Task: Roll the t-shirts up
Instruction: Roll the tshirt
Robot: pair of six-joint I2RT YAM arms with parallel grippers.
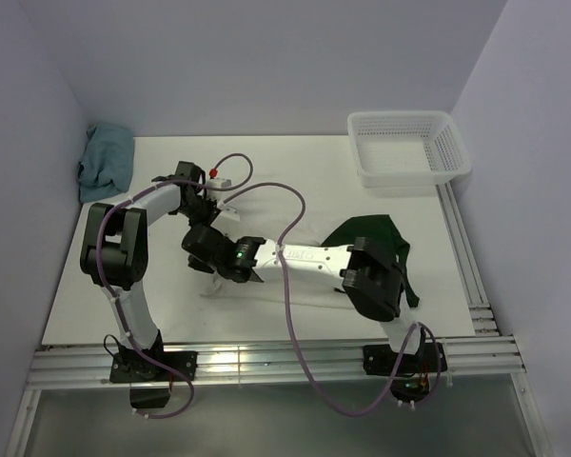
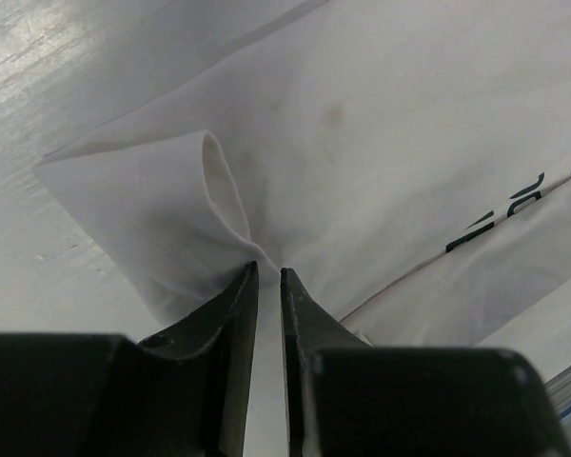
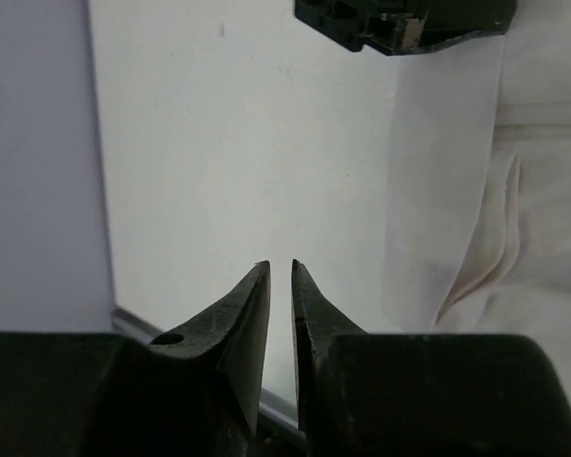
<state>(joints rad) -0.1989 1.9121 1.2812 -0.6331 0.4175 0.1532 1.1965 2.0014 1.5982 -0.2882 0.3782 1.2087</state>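
Observation:
A cream-white t-shirt (image 2: 381, 143) with a small dark print (image 2: 514, 205) lies on the white table. My left gripper (image 2: 268, 271) is slightly open at a fold of it, and the cloth bunches at the fingertips. In the top view the left gripper (image 1: 207, 211) is at table centre-left, and the shirt's edge (image 1: 230, 284) barely shows under the arms. My right gripper (image 3: 279, 267) is slightly open and empty, raised over bare table just left of the shirt (image 3: 533, 219). In the top view the right gripper (image 1: 198, 240) is beside the left one. A second garment shows as a dark green heap (image 1: 366, 236) under the right elbow.
A small teal-blue cloth (image 1: 105, 162) lies at the far left corner. A white mesh basket (image 1: 407, 148) stands at the far right. Metal rails (image 1: 266, 362) run along the near edge and the right side. Walls close in the left, back and right.

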